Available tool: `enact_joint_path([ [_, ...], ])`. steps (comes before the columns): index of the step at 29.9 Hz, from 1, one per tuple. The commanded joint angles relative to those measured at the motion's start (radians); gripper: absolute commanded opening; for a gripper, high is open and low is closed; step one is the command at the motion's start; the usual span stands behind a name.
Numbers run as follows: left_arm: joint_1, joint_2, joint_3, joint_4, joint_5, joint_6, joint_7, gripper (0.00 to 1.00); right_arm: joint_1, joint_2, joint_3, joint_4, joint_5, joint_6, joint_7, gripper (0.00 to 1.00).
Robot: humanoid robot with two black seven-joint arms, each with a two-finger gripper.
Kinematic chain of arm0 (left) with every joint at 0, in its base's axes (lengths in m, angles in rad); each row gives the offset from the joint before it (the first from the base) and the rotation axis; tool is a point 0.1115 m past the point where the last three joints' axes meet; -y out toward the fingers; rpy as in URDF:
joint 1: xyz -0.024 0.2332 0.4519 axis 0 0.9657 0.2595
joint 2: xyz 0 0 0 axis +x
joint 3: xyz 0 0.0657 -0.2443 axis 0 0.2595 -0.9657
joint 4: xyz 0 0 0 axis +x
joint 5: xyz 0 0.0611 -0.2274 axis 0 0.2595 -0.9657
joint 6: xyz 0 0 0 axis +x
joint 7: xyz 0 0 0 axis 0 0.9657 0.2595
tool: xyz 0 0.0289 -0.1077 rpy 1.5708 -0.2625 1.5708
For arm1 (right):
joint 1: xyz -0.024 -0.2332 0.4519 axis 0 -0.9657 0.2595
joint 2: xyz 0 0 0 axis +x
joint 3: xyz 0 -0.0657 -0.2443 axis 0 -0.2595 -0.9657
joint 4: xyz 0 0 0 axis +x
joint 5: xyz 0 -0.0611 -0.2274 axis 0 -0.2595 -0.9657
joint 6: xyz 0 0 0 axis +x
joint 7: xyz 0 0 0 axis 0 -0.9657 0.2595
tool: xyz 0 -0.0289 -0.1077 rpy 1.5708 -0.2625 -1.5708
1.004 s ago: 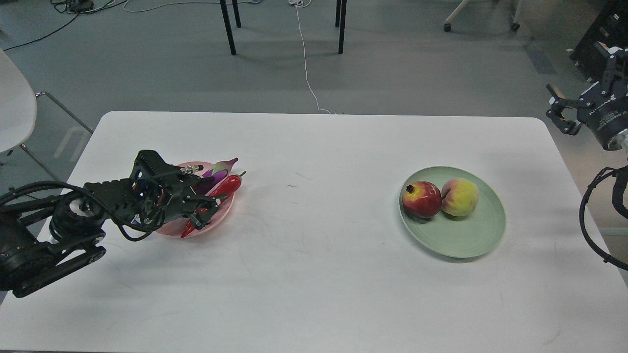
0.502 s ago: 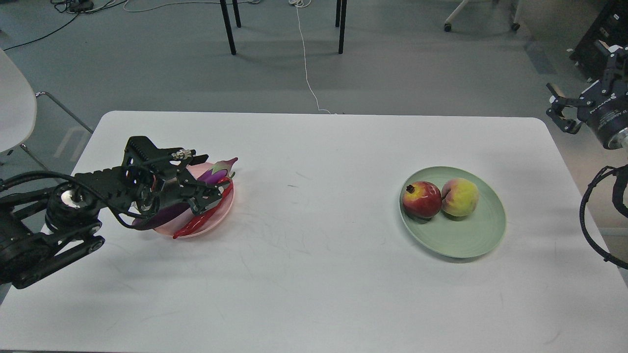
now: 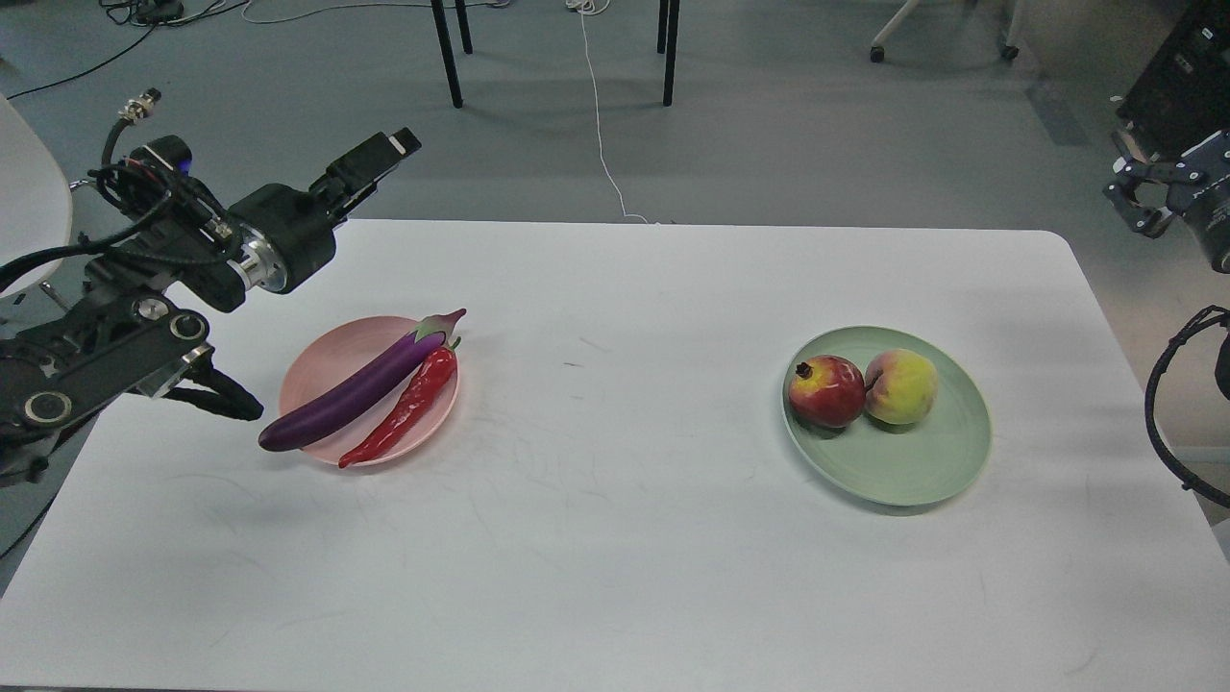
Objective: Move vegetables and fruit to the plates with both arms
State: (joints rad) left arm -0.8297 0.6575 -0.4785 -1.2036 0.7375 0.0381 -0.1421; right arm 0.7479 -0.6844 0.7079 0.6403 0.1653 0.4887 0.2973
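Head view: at 10 o'clock the left gripper (image 3: 384,159) hangs raised beyond the counter (image 3: 615,538) edge, grasping nothing; whether its fingers are parted I cannot tell. On the pink plate (image 3: 327,358) at 9 o'clock, eggplant (image 3: 360,389) and chili pepper (image 3: 408,402) lie side by side, touching. On the green plate (image 3: 903,471) at 3 o'clock, pomegranate (image 3: 826,391) touches peach (image 3: 901,386). The right gripper (image 3: 1143,197), at 2 o'clock, is open and empty.

A lab or workroom is suggested by the grey floor (image 3: 817,144), loose cables (image 3: 601,115) and a plain white table (image 3: 615,538).
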Motion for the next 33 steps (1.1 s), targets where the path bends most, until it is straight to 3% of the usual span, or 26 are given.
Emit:
enact_joint_path([
  [1,0.000,-0.048,-0.077,0.056,-0.203,-0.036,-0.010,0.98,-0.001,-0.001,0.016,-0.001,0.002,0.000,-0.003,0.99],
  [6,0.006,-0.203,-0.175,0.274,-0.410,-0.134,-0.019,0.99,-0.013,0.019,0.019,-0.007,0.028,0.000,-0.006,0.98],
  [10,0.014,-0.245,-0.230,0.404,-0.545,-0.285,-0.057,0.99,-0.013,0.124,0.019,-0.045,0.140,0.000,-0.021,0.98],
  [15,0.024,-0.291,-0.241,0.541,-0.754,-0.420,-0.063,0.99,-0.015,0.227,0.036,-0.120,0.157,0.000,-0.029,0.98],
  [19,0.040,-0.299,-0.273,0.607,-0.941,-0.523,-0.080,0.99,-0.005,0.279,0.045,-0.177,0.158,0.000,-0.105,0.98],
  [22,0.041,-0.309,-0.296,0.613,-1.003,-0.527,-0.091,0.99,-0.004,0.310,0.074,-0.203,0.158,0.000,-0.130,0.99],
  [33,0.067,-0.358,-0.296,0.607,-1.004,-0.511,-0.094,0.99,-0.002,0.350,0.064,-0.205,0.149,0.000,-0.126,0.99],
])
